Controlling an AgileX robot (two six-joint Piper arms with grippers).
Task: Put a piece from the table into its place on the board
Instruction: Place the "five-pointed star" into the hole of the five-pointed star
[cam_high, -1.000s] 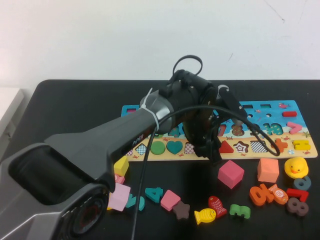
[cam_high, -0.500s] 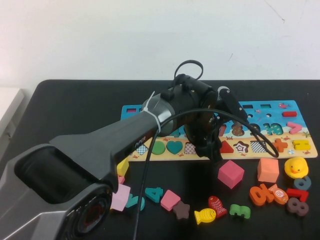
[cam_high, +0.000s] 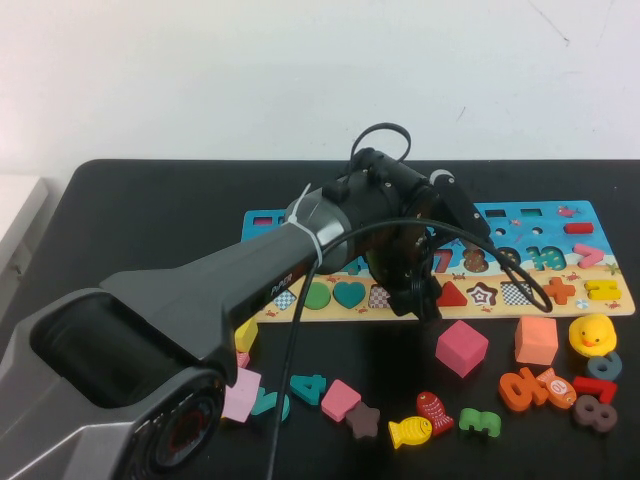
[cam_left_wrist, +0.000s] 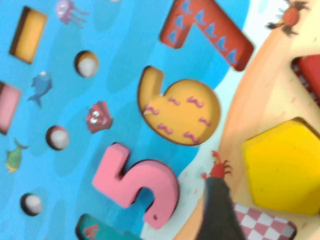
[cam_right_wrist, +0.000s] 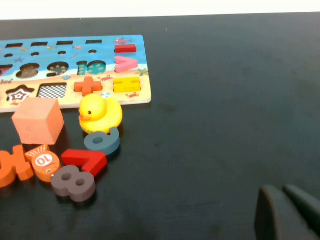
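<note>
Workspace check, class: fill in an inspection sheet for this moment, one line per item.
Surface: black table.
Job's things: yellow pentagon lies in a slot of the board's tan strip.
Clutter: loose numbers, pink cube, orange cube, duck, three fish below the board.
Grippers: left gripper over the board's lower strip; right gripper over bare table, away from the board.
Cables: black cable loops over the board.
Surroundings: white wall.
</note>
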